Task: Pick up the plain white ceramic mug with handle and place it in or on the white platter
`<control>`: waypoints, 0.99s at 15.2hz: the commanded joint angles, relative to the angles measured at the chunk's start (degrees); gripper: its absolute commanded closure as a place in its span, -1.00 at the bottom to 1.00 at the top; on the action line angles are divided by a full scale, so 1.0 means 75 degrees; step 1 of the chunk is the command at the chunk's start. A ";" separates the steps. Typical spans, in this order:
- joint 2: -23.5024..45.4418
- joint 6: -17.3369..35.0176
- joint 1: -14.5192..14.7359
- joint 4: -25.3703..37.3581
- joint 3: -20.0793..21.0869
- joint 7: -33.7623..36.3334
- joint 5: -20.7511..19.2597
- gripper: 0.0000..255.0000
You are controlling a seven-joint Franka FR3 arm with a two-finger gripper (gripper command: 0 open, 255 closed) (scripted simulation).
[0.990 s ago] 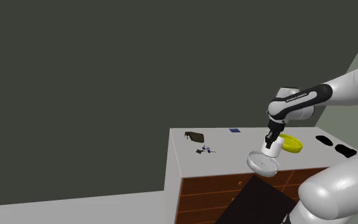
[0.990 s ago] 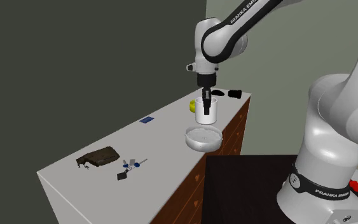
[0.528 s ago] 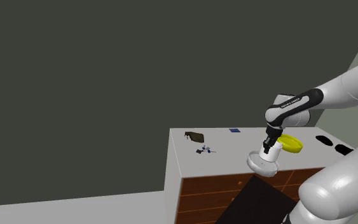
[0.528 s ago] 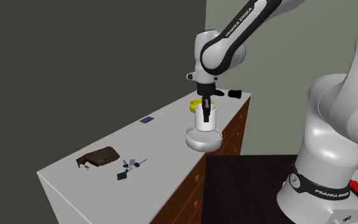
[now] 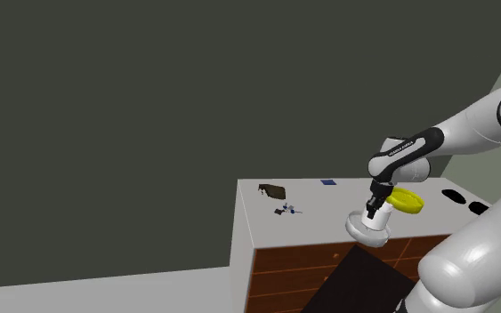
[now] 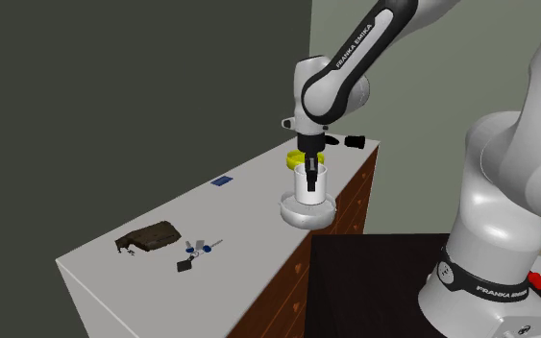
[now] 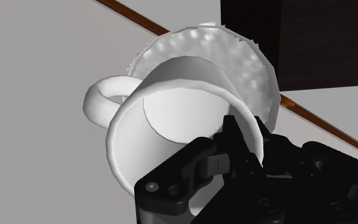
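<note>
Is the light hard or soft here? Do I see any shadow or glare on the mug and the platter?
Shoulder view: dim and flat, the mug and platter merge, white on white. Second exterior view: no plain cast shadow on the dresser top. Wrist view: soft shading inside the mug, no glare.

A long dresser (image 6: 249,197) carries everything here: pale grey on top, with reddish-brown drawer fronts (image 5: 297,262) below. Close to the drawer-side edge sits a white platter (image 6: 307,219), and a yellow dish (image 5: 410,203) lies just beside it. Farther along the top lie a small blue card (image 6: 222,181), a dark brown crumpled thing (image 6: 150,237) and a scatter of small blue-and-black bits (image 6: 193,253) — and at the opposite end, two black objects (image 5: 454,195).
</note>
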 commanded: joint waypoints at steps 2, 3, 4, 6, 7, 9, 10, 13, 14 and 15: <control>0.0004 0.0009 0.0001 -0.0001 -0.0001 -0.0001 0.0002 1.00; 0.0004 0.0009 0.0001 -0.0001 -0.0001 -0.0001 0.0002 1.00; 0.0004 0.0009 0.0001 -0.0001 -0.0001 -0.0001 0.0002 -1.00; 0.0004 0.0009 0.0001 -0.0001 -0.0001 -0.0001 0.0002 -1.00; 0.0004 0.0009 0.0001 -0.0001 -0.0001 -0.0001 0.0002 -1.00; 0.0004 0.0008 0.0001 -0.0001 -0.0001 -0.0001 0.0002 -1.00; -0.0264 -0.0327 -0.0029 0.0080 0.0057 0.0083 -0.0098 -1.00; -0.0916 -0.1239 -0.0086 0.0363 0.0235 0.0237 -0.0253 -1.00; -0.0916 -0.1239 -0.0088 0.0363 0.0236 0.0237 -0.0252 -1.00; -0.0915 -0.1239 -0.0090 0.0363 0.0239 0.0236 -0.0251 -1.00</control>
